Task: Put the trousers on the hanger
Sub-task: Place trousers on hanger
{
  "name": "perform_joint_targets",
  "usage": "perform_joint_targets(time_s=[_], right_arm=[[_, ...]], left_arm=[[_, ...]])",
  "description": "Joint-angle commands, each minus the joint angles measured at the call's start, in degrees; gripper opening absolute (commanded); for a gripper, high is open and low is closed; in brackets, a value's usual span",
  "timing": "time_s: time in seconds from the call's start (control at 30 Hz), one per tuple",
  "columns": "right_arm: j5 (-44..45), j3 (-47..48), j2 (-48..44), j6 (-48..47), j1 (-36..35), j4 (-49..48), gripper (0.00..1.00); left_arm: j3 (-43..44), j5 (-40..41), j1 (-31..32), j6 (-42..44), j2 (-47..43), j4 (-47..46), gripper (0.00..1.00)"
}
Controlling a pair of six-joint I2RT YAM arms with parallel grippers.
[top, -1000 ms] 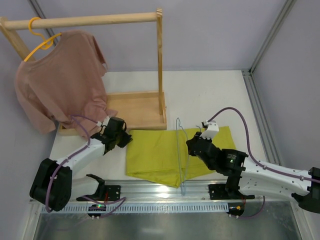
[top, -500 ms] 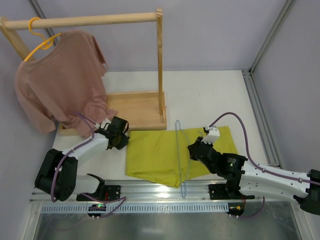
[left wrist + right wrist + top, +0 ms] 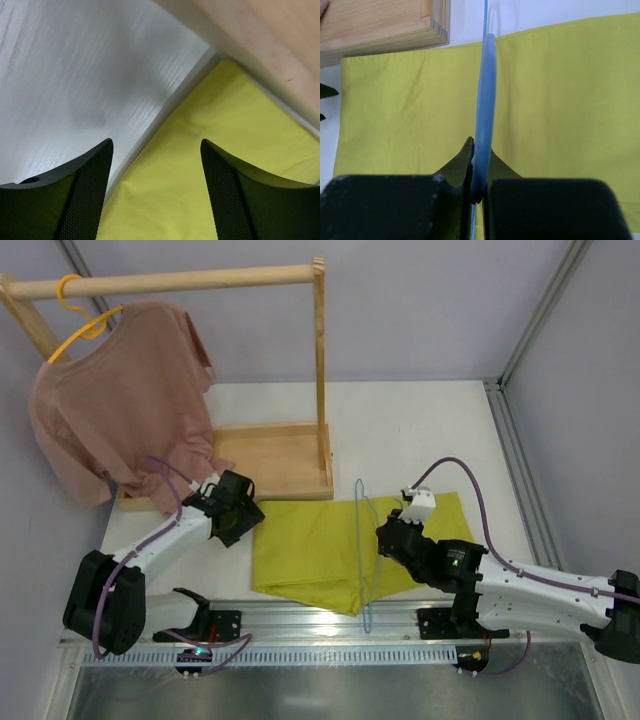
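Observation:
The yellow-green trousers (image 3: pixel 310 550) lie folded flat on the white table, near its front edge. The thin light-blue hanger (image 3: pixel 361 540) is held up above them, its hook by my right gripper. My right gripper (image 3: pixel 378 538) is shut on the hanger wire (image 3: pixel 487 90), which runs upright between its jaws over the trousers (image 3: pixel 560 100). My left gripper (image 3: pixel 243 523) is open at the left edge of the cloth. In the left wrist view its fingertips (image 3: pixel 156 145) straddle the trousers' edge (image 3: pixel 200 180) with nothing pinched.
A wooden clothes rack (image 3: pixel 320 360) stands at the back left on a flat wooden base (image 3: pixel 270 458). A dusty-pink T-shirt (image 3: pixel 120 400) hangs from it on a yellow hanger (image 3: pixel 80 325). A metal rail (image 3: pixel 320 618) runs along the near edge.
My left gripper has opened its jaws at the trousers' left edge. The right gripper has stayed shut on the hanger, shifting only slightly.

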State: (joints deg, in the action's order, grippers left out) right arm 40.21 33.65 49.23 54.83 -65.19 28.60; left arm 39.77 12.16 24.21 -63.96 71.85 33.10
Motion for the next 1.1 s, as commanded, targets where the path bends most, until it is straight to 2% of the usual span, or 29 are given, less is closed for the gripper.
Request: perform_joint_targets(time_s=[0.0, 0.23, 0.3, 0.33, 0.5, 0.6, 0.63, 0.7, 0.73, 1.07], right_arm=[[5.1, 2.3, 0.1, 0.5, 0.1, 5.8, 0.04], [3.7, 0.9, -2.2, -2.8, 1.4, 5.5, 0.04], [4.2, 1.1, -2.6, -3.2, 1.6, 6.4, 0.04], [4.1, 1.1, -3.0, -3.7, 1.6, 6.6, 0.04], [2.1, 1.1, -3.5, -6.8, 2.8, 5.9, 0.04], [2.1, 1.1, -2.7, -6.9, 3.0, 6.1, 0.04], [1.9, 1.0, -2.4, -6.8, 3.0, 5.9, 0.04], [1.2, 0.4, -2.0, -6.5, 3.0, 5.0, 0.04], [0.8, 0.1, -1.9, -6.4, 2.9, 4.5, 0.04], [-1.2, -1.0, 0.8, -6.1, 3.0, 1.8, 0.04]], left_arm=[[-5.6, -2.1, -0.3, -0.1, -3.1, -0.4, 0.73], [-10.2, -6.1, -0.2, 0.2, -2.2, -7.3, 0.71], [-11.9, -8.9, -0.2, 0.0, -2.5, -12.4, 0.69], [-13.3, -10.0, -0.2, -0.6, -2.5, -13.7, 0.63], [-13.7, -10.1, -0.2, -0.5, -1.9, -11.7, 0.5], [-12.9, -9.2, -0.2, -0.5, -1.9, -9.5, 0.35], [-12.6, -9.2, -0.2, -0.5, -1.9, -9.3, 0.24], [-11.3, -9.3, -0.2, 0.0, -2.5, -8.4, 0.12], [-10.6, -9.4, -0.2, 0.2, -2.8, -7.2, 0.01], [-0.1, -15.2, 1.4, 3.0, -9.5, -4.5, 0.0]])
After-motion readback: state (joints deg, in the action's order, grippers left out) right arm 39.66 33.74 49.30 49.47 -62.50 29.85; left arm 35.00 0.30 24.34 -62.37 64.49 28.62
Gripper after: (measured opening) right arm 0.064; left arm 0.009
